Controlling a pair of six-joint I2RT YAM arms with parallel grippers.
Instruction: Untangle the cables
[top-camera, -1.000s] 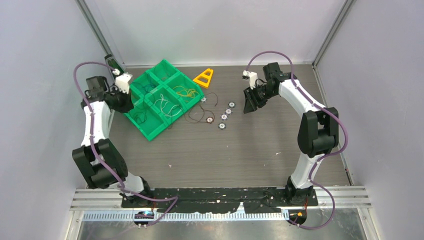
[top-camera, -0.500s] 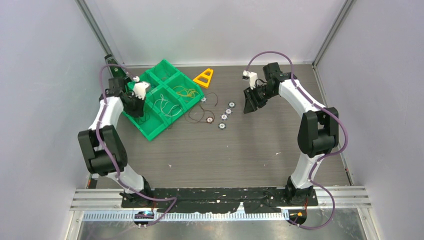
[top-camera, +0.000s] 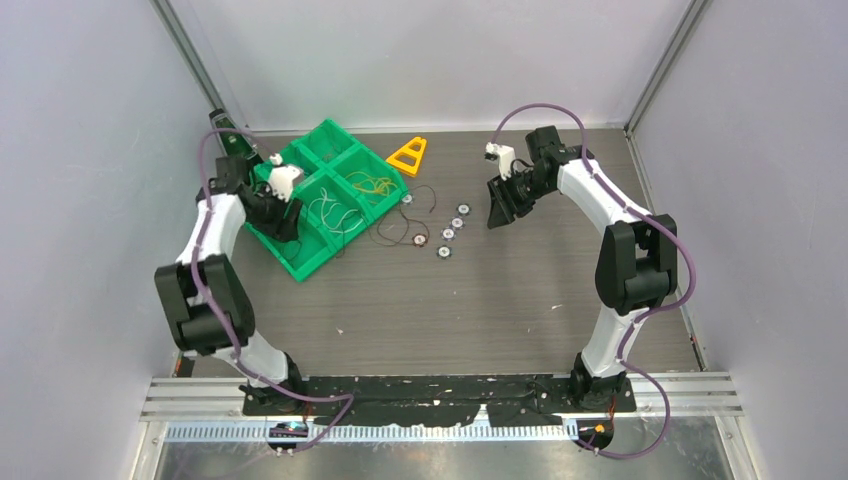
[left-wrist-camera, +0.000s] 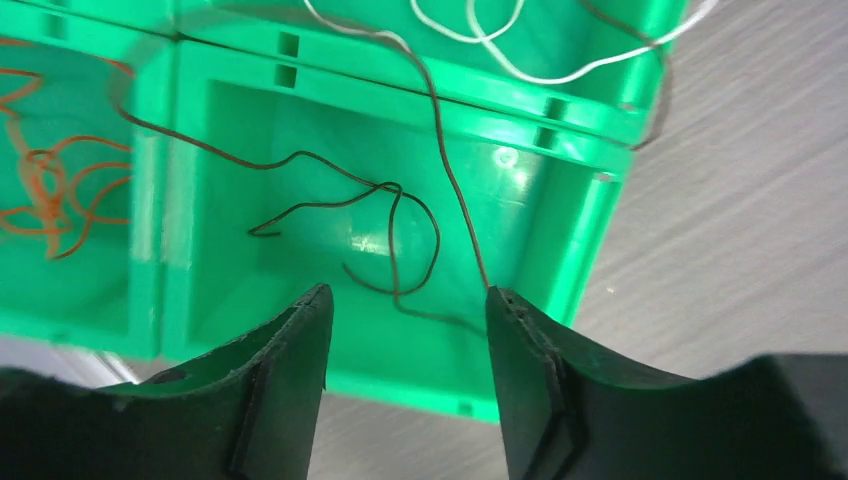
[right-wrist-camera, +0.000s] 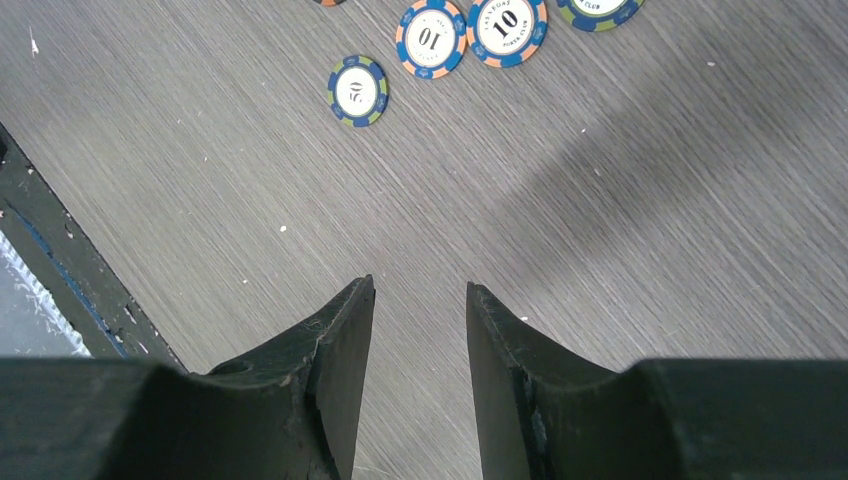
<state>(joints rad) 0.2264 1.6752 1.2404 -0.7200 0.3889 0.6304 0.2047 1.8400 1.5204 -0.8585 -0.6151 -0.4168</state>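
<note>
The cables lie in and beside a green divided tray (top-camera: 300, 262). In the left wrist view a dark brown wire (left-wrist-camera: 390, 215) loops loose in one compartment. One strand of it runs down close to the tip of the right finger (left-wrist-camera: 520, 340). An orange wire (left-wrist-camera: 50, 190) fills the neighbouring compartment and a white wire (left-wrist-camera: 480, 30) lies in the one beyond. My left gripper (left-wrist-camera: 405, 292) hangs open over the tray's near corner (top-camera: 283, 215), with nothing between its fingers. More dark wire (top-camera: 400, 230) trails on the table. My right gripper (right-wrist-camera: 420, 282) is open above bare table (top-camera: 497, 215).
Several poker chips (right-wrist-camera: 357, 90) (top-camera: 448, 235) lie in a row on the table between the tray and the right gripper. A yellow triangular piece (top-camera: 408, 155) sits behind the tray. Grey walls close in the table on three sides.
My left arm has swung right over the tray's near corner and its gripper has gone from shut to open. The right arm has not moved.
</note>
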